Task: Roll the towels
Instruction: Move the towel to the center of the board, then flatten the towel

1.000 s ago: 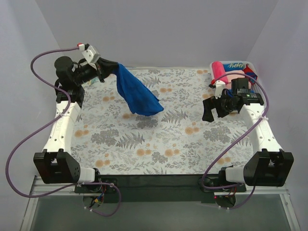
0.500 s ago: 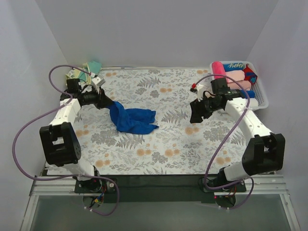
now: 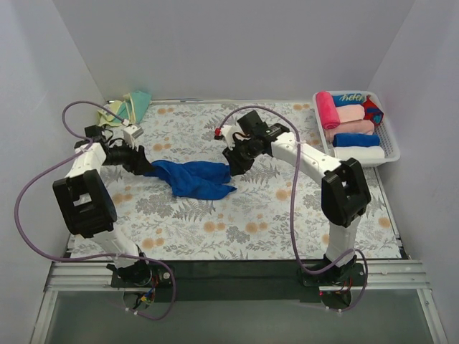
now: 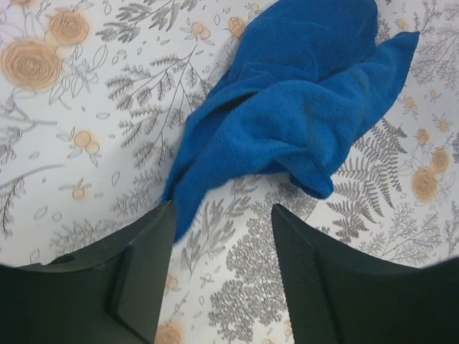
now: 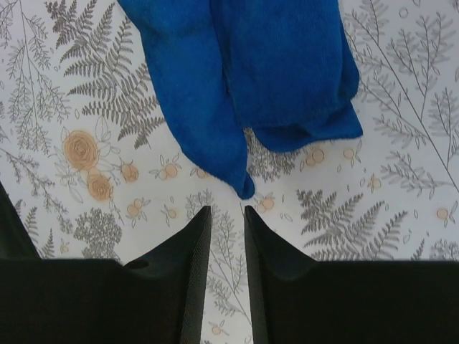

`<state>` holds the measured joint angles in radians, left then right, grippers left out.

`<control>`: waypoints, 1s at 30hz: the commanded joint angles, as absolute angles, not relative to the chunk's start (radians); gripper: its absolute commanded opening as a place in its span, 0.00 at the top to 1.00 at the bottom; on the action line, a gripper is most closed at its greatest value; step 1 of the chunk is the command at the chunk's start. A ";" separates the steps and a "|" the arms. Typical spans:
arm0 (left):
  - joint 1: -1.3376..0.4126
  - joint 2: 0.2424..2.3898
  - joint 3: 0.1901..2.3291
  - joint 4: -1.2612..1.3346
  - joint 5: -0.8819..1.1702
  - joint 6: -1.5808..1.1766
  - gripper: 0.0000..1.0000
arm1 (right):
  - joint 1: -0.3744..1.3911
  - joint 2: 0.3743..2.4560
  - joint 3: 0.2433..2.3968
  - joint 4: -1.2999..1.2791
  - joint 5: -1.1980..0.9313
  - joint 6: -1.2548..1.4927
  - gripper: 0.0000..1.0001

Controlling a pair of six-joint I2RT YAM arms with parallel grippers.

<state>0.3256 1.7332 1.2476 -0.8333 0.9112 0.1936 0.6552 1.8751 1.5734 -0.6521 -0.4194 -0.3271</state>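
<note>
Blue towel (image 3: 192,178): lies crumpled and unrolled on floral mat (image 3: 251,229), left of centre, between the two grippers. Left gripper (image 3: 148,168): sits low at towel's left end; fingers (image 4: 143,272) about half open, clamping nothing. In wrist view, towel corner reaches inner edge of one finger, rest of cloth bunched ahead. Right gripper (image 3: 231,163): sits low at towel's right end; fingers (image 5: 193,272) nearly together, thin gap only, nothing between. Towel tip just ahead of fingertips, apart from them. Yellow towel (image 3: 123,111): bunched at far left corner, teal patch showing, well apart from both grippers. Basket (image 3: 391,147): stands at far right edge of mat, holds rolled towels (image 3: 351,125) side by side in pink, peach, blue and white.
</note>
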 commanded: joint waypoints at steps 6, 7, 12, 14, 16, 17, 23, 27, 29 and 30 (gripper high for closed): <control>0.476 1.577 1.169 -0.963 1.063 0.238 0.34 | 0.758 2.048 1.709 -0.623 -0.324 -0.284 0.68; 0.480 1.568 1.149 -0.965 1.060 0.236 0.33 | 0.768 2.063 1.732 -0.620 -0.295 -0.279 0.68; 0.479 1.514 1.085 -0.980 1.049 0.259 0.29 | 0.781 2.144 1.773 -0.611 -0.239 -0.271 0.64; 0.479 1.485 1.046 -0.968 1.045 0.247 0.29 | 0.785 2.167 1.782 -0.603 -0.236 -0.275 0.63; 0.479 1.474 1.025 -0.957 1.043 0.241 0.29 | 0.793 2.181 1.786 -0.601 -0.224 -0.279 0.63; 0.479 1.468 1.017 -0.959 1.043 0.241 0.29 | 0.799 2.195 1.787 -0.603 -0.224 -0.282 0.62; 0.480 1.448 0.971 -0.918 1.025 0.212 0.29 | 0.816 2.230 1.784 -0.592 -0.193 -0.279 0.65; 0.477 1.443 0.945 -0.907 0.991 0.209 0.29 | 0.816 2.235 1.801 -0.592 -0.170 -0.267 0.66; 0.477 1.445 0.940 -0.908 0.986 0.212 0.29 | 0.816 2.221 1.804 -0.592 -0.157 -0.262 0.66; 0.477 1.447 0.939 -0.907 0.985 0.215 0.29 | 0.819 2.214 1.801 -0.589 -0.147 -0.262 0.66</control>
